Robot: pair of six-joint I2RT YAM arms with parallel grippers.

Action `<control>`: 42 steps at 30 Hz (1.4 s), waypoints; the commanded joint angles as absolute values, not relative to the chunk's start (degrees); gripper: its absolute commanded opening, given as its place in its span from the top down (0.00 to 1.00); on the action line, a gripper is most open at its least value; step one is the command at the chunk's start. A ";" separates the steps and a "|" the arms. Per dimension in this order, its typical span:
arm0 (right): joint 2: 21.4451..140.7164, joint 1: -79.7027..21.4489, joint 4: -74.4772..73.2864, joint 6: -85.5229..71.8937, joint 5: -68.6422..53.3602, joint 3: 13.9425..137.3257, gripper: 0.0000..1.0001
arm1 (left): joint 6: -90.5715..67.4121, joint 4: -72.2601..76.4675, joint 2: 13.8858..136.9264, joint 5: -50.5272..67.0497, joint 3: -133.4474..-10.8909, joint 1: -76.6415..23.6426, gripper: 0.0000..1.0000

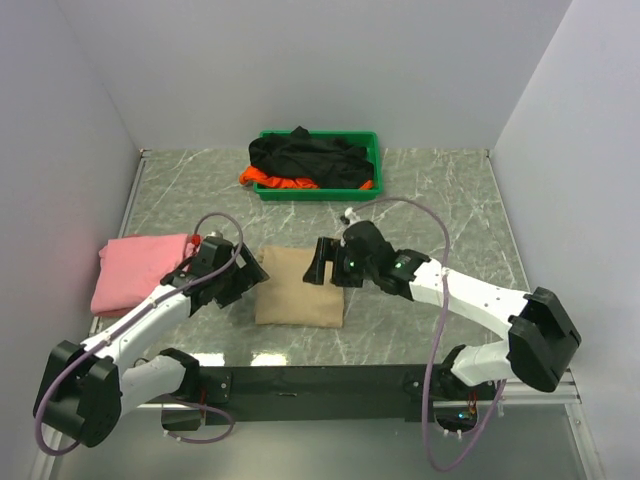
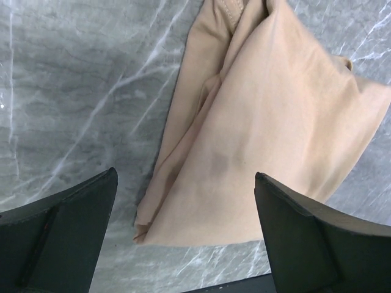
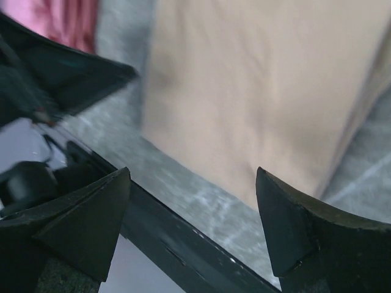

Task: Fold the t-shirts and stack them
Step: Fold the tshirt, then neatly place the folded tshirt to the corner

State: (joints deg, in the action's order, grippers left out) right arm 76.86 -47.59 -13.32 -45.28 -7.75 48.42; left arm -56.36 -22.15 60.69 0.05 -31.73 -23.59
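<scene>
Green tray [image 1: 345,134] behind (holding black shirt [image 1: 312,160]), pink shirt [image 1: 138,270] left

A robot lab cell: plain white walls [image 1: 300,60] box in a marble-patterned table [image 1: 440,200] on three sides. A left arm [image 1: 140,320] and right arm [image 1: 470,295] stand on a black rail [image 1: 320,382] at the table's near edge.
</scene>
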 commanded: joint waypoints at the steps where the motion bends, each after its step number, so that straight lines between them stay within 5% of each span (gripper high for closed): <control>1: 76.89 -45.97 -13.28 -42.28 -7.45 52.73 0.11 | -54.15 -19.97 61.25 -1.15 -33.84 -23.20 0.01; 10: 88.31 -36.58 -5.02 -39.64 -16.26 57.83 0.11 | -49.40 -12.84 74.08 1.14 -39.46 -23.03 0.06; 25: 103.01 -31.99 -2.29 -39.64 -18.10 56.78 0.11 | -46.32 -11.50 86.04 2.56 -39.99 -24.25 0.38; 30: 98.72 -31.91 -3.95 -38.50 -19.69 58.09 0.11 | -47.20 -15.11 87.80 -2.98 -41.13 -29.08 0.48; 32: 95.55 -32.34 -6.05 -36.92 -18.56 58.62 0.10 | -47.46 -16.86 89.02 -5.70 -42.44 -29.79 0.63; 34: 89.50 -32.96 -7.90 -35.95 -16.97 58.62 0.10 | -49.03 -18.80 90.08 -8.60 -43.85 -29.97 0.99; 42: 68.05 -32.26 -13.43 -35.86 -5.73 50.98 0.10 | -45.45 -27.06 87.90 -25.18 -52.20 -31.81 0.99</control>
